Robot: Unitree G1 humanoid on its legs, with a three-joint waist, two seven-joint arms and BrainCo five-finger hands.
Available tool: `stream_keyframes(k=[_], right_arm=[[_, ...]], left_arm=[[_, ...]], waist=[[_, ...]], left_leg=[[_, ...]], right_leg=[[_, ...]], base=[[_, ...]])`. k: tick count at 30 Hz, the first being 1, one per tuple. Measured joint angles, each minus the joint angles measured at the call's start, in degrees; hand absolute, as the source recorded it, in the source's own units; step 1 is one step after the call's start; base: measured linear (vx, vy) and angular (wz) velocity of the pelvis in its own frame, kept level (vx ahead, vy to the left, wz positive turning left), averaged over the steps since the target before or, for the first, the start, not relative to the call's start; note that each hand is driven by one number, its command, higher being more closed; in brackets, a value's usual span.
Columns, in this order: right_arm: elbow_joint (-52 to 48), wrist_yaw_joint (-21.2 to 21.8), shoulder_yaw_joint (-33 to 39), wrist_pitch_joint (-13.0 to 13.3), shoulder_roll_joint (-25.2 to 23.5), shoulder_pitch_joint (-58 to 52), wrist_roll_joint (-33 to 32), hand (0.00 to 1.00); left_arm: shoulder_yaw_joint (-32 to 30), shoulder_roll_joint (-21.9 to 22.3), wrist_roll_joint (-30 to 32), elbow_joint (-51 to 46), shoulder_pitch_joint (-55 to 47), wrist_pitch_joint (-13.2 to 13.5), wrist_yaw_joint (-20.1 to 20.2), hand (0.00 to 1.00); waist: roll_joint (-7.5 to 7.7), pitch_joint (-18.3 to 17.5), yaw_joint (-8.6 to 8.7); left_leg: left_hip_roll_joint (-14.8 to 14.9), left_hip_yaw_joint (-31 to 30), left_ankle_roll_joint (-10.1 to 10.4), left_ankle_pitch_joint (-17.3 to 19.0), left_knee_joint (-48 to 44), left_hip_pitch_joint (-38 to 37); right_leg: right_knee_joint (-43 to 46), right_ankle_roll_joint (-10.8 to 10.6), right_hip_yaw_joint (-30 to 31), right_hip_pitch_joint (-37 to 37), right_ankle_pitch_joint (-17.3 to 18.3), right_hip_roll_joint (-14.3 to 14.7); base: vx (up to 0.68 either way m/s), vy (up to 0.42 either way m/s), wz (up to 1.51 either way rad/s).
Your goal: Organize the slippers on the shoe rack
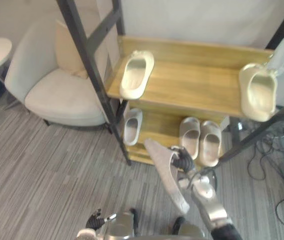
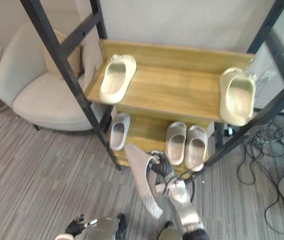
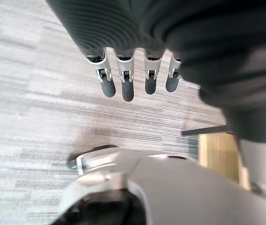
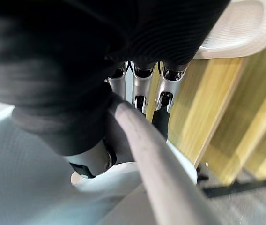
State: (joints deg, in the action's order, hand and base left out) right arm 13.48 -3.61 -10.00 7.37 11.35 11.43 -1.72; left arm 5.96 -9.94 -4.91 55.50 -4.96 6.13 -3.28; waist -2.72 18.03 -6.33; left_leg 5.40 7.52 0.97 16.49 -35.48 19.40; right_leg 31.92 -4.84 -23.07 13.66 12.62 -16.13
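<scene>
Hanging low at the left, the left hand [image 1: 96, 219] is relaxed and empty, well apart from the shoe rack [image 1: 192, 80]. On its lower shelf [image 1: 158, 124] a lone slipper [image 1: 132, 126] lies left of a gap. The held slipper [image 1: 166, 175], its long axis pointing into that gap, is gripped by the curled fingers of the right hand [image 1: 182, 161], the nearer hand, just left of a pair of slippers [image 1: 190, 136].
</scene>
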Motion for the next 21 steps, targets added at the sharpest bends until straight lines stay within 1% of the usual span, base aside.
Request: stream_keyframes(k=[1,2,4,6,7,10,11,12,13,14,17,21], right_arm=[[0.48,-0.58,0.63,-0.01,0.24,1.79,0.89,1.0],[1.2,-1.86,1.03,-0.13,1.11,4.5,1.86,1.0],[1.2,-3.85,1.22,-0.17,3.12,8.2,2.67,1.0],[1.23,-5.28,2.57,-0.15,4.94,11.67,4.14,1.0],[1.69,-6.62,3.22,-0.15,6.58,14.23,4.28,1.0],[4.93,-9.09,3.21,-0.12,10.6,21.19,6.11,1.0],[6.67,-11.06,3.18,-0.1,13.35,25.49,6.38,1.0],[7.86,-12.34,3.22,-0.06,15.08,28.17,6.85,1.0],[8.13,-13.14,3.25,-0.08,16.23,29.71,7.33,1.0],[8.15,-13.78,3.28,-0.09,16.65,30.99,8.44,1.0],[8.15,-15.32,3.2,-0.11,16.82,33.81,8.65,1.0],[8.11,-17.42,3.39,-0.27,18.48,35.68,8.89,1.0]], left_arm=[[-0.01,-0.07,-0.55,-0.39,0.0,0.1,-0.02,0.0],[-0.04,-0.11,-1.5,-0.82,0.01,0.37,-0.05,0.0],[-0.06,-0.08,-2.28,-1.51,-0.03,0.72,-0.11,0.0],[-0.16,0.01,-3.04,-2.02,-0.01,0.82,-0.21,0.0],[-0.38,0.09,-3.14,-2.01,-0.01,0.87,-0.36,0.0],[-0.46,0.09,-3.16,-2.12,0.3,1.15,-0.6,0.0],[-0.2,0.16,-3.09,-1.85,1.01,1.19,-1.26,0.0],[0.12,0.44,-3.02,-0.96,2.41,0.86,-1.7,0.0],[0.24,0.47,-3.06,-0.91,3.51,0.87,-1.86,0.0],[0.23,0.56,-3.07,-0.97,4.38,0.9,-2.15,0.0],[0.17,1.55,-3.12,-1.97,6.43,0.91,-3.11,0.0],[-0.4,2.05,-3.59,-3.64,7.14,0.89,-4.13,0.0]], waist=[[0.09,0.71,-0.07],[0.11,1.64,-0.15],[-0.15,3.09,-0.18],[-0.39,4.09,-0.24],[-0.54,4.3,-0.25],[-0.8,5.37,-0.26],[-1.08,5.75,-0.3],[-1.17,6.62,-0.23],[-1.14,7.42,-0.52],[-1.05,8.03,-0.83],[-1.11,8.43,-1.57],[-1.0,9.17,-2.92]], left_leg=[[0.03,-0.29,0.02,1.14,-1.88,1.74],[0.05,-0.32,-0.19,1.82,-4.22,4.12],[0.06,-0.32,-0.49,2.76,-7.52,7.63],[0.19,-0.4,-0.93,3.25,-10.95,11.13],[0.28,-0.41,-1.16,4.05,-13.57,13.89],[0.91,-0.36,-1.64,5.9,-19.26,18.94],[1.0,-0.38,-2.35,6.75,-23.3,23.45],[1.03,-0.31,-2.86,7.36,-25.97,26.24],[1.05,-0.41,-2.97,7.92,-27.84,28.32],[1.09,-0.47,-3.0,8.27,-29.39,30.23],[1.29,-0.42,-3.41,9.05,-33.53,35.99],[1.63,-0.53,-3.64,9.2,-35.93,40.93]], right_leg=[[2.15,-0.26,0.05,1.57,1.15,-0.52],[5.01,-0.08,0.16,4.01,2.21,-1.47],[8.82,-0.2,0.29,7.45,3.27,-2.82],[12.4,0.57,0.57,10.85,3.91,-3.91],[15.11,0.77,1.03,13.58,4.82,-4.69],[20.69,1.1,1.65,18.77,6.52,-6.17],[24.87,1.11,1.83,22.87,7.89,-7.36],[27.86,1.09,2.1,25.42,8.94,-8.46],[29.99,1.18,2.42,27.43,9.71,-9.06],[31.84,1.19,3.0,29.44,10.23,-9.4],[36.24,1.74,4.27,35.59,11.23,-10.62],[38.59,1.9,4.73,40.35,11.45,-11.09]], base=[[-0.17,-0.017,0.17],[-0.13,-0.007,0.13],[-0.09,0.009,0.08],[-0.08,0.021,0.03],[-0.06,0.037,0.0],[-0.04,0.05,-0.03],[-0.07,0.07,0.18],[-0.09,0.069,0.25],[-0.09,0.052,0.21],[-0.08,0.043,0.09],[-0.07,0.058,-0.01],[-0.03,0.079,-0.01]])
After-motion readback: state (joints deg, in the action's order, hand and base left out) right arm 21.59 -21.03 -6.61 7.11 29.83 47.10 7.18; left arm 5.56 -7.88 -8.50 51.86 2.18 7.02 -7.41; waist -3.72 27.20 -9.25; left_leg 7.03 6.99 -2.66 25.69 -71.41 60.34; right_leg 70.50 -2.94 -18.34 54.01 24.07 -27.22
